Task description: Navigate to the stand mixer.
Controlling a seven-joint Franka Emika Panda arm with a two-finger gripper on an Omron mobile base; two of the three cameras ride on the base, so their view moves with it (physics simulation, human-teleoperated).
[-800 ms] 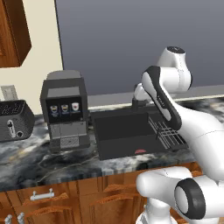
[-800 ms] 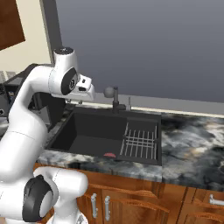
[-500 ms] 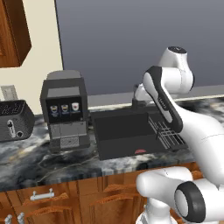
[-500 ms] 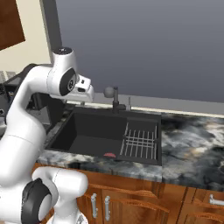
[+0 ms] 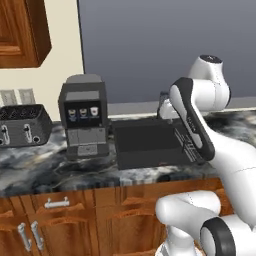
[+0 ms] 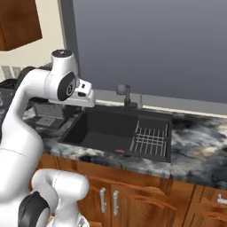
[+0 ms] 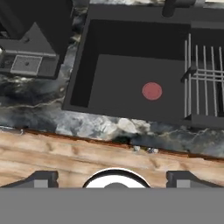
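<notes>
The stand mixer is out of view. My gripper (image 7: 113,178) is open with nothing between its two dark fingertips (image 7: 42,177); it hangs over the counter's front edge and looks down at a black sink (image 7: 131,65). My hand (image 6: 83,94) is held high above the sink's left end (image 6: 111,131). A boxy black coffee machine (image 5: 84,117) with three cup icons stands left of the sink (image 5: 147,142).
A black toaster (image 5: 22,125) sits at the far left under wall outlets. A wire rack (image 6: 150,139) fills the sink's right part, behind it stands a faucet (image 6: 126,95). A red drain plug (image 7: 152,91) lies in the basin. Wooden drawers (image 5: 60,220) run below the marble counter (image 6: 199,150).
The whole scene has slid to the right in both base views, so the base has backed away from the counter and turned a little to the left. More of the toaster shows. The arm's pose has changed a little.
</notes>
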